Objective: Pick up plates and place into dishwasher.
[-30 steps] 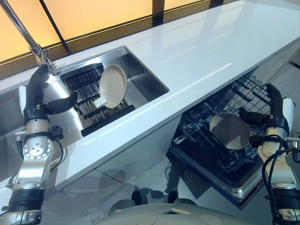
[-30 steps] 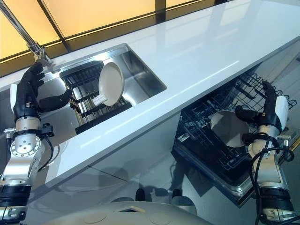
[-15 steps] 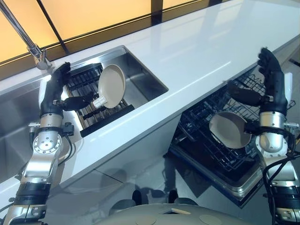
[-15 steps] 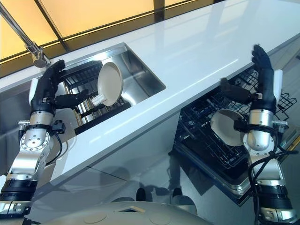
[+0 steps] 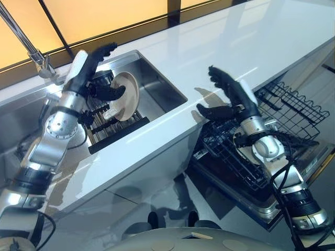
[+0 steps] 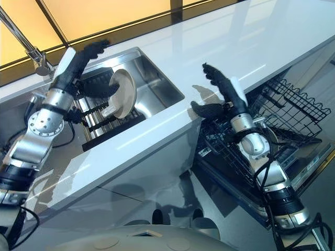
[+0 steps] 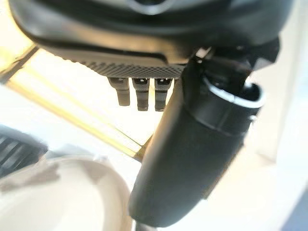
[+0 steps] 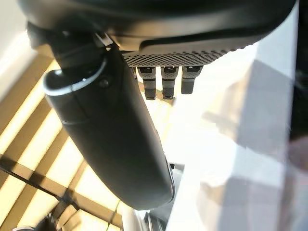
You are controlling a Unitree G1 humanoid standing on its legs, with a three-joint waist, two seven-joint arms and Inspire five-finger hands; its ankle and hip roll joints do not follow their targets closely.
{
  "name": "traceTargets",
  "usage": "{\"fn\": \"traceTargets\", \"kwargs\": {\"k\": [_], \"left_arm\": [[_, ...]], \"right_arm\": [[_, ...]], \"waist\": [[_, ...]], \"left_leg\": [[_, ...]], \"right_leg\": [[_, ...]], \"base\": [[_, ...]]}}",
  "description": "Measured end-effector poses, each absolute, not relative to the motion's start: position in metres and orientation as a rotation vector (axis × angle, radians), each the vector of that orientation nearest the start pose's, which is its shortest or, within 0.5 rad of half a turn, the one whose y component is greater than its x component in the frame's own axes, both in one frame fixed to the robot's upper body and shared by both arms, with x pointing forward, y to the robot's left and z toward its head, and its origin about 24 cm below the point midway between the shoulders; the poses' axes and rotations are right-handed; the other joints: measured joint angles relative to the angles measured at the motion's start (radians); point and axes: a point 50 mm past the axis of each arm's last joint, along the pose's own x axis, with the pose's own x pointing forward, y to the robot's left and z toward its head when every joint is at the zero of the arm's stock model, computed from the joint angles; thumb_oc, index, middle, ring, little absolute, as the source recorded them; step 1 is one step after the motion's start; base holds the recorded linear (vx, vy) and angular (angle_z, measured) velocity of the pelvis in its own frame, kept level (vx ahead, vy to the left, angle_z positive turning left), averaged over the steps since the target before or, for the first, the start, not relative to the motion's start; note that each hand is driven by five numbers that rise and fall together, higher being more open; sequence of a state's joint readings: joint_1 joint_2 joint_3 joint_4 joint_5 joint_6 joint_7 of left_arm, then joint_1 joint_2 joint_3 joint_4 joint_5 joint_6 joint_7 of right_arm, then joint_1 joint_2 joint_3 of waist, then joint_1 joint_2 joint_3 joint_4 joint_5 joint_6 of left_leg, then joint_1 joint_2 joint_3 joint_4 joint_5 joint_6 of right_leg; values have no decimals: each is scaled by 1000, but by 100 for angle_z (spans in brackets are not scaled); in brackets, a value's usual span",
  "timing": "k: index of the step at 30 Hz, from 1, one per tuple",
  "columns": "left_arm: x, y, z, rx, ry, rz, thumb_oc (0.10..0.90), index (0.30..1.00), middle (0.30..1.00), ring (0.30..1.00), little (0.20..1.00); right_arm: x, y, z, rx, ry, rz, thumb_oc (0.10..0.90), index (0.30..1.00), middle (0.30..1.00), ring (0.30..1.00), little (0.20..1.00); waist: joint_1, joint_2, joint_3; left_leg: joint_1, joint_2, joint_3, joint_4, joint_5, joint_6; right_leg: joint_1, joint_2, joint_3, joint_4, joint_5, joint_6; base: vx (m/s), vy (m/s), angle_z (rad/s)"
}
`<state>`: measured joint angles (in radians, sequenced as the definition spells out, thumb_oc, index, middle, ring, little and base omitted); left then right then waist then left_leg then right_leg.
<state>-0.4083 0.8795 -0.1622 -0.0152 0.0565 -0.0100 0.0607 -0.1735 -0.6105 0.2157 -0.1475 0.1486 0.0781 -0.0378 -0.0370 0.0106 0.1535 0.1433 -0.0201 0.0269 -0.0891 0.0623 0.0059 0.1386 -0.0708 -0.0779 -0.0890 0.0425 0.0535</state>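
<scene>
Beside racked plate [image 5: 125, 95], left hand [image 5: 90, 73] spread.

Surface [image 5: 246, 47]: long white glossy top, runs diagonally from lower L to upper R, nothing lying on the flat part. Steel sink [image 5: 157, 89] recessed into it, L of centre. Inside sink: black slatted rack [image 5: 107, 125] w/ one beige plate [image 5: 127, 95] standing upright on edge in the slats. Chrome tap [image 5: 36, 52] rises at sink's far L corner. Below surface's front edge, R side: dishwasher rack [image 5: 282, 112], dark wire, pulled out over the floor [image 5: 172, 201]. Floor grey, glossy.
</scene>
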Motion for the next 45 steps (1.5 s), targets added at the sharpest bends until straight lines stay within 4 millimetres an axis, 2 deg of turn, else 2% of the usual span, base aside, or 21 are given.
{"fn": "traceTargets", "kwargs": {"k": [5,10,12,19,23,31,35,39,45], "left_arm": [[310,244,209,1194,-381,-24,800,900,900,900,900],[311,250,215,1362,-349,-37,800,900,900,900,900],[314,246,221,1497,-338,-88,800,900,900,900,900],[324,217,231,1702,-389,-225,800,900,900,900,900],[325,206,223,1791,-415,-296,800,900,900,900,900],[324,201,213,1837,-404,-372,800,900,900,900,900],[324,200,206,1904,-334,-447,800,900,900,900,900],[324,200,190,1989,-216,-554,800,900,900,900,900],[323,202,184,2047,-124,-612,800,900,900,900,900]], "right_arm": [[282,-179,109,-460,-123,258,800,900,900,900,900],[283,-174,102,-417,-115,275,800,900,900,900,900],[282,-173,99,-404,-106,283,800,900,900,900,900],[280,-165,93,-367,-104,306,800,900,900,900,900],[278,-156,89,-356,-104,336,800,900,900,900,900],[276,-151,88,-328,-95,355,800,900,900,900,900],[275,-149,88,-328,-93,348,800,900,900,900,900],[275,-146,89,-325,-95,345,800,900,900,900,900],[274,-145,90,-308,-89,346,800,900,900,900,900]], "waist": [[-24,3,-2],[-35,11,-11],[-37,13,-19],[-53,39,-39],[-77,52,-48],[-82,61,-53],[-83,61,-53],[-83,65,-51],[-83,65,-51]], "left_leg": [[2,0,12,0,0,0],[2,0,21,0,-1,-1],[2,0,21,0,-1,-1],[2,0,23,0,-1,-1],[2,0,29,0,-2,-3],[2,4,50,0,-4,-6],[3,3,54,0,-4,-6],[2,3,58,0,-4,-6],[1,3,62,0,-5,-7]], "right_leg": [[-2,0,10,0,0,0],[-5,-1,14,0,0,0],[-4,0,13,0,0,0],[-5,1,14,0,0,0],[-7,4,17,0,2,-2],[-13,10,33,0,4,-5],[-15,10,38,0,4,-5],[-19,11,42,0,4,-6],[-23,11,45,0,4,-6]], "base": [[19,16,-6],[42,16,-2],[0,0,0],[0,0,0],[11,-3,-3],[35,-16,-6],[28,-12,-3],[9,-5,-3],[15,-4,-2]]}}
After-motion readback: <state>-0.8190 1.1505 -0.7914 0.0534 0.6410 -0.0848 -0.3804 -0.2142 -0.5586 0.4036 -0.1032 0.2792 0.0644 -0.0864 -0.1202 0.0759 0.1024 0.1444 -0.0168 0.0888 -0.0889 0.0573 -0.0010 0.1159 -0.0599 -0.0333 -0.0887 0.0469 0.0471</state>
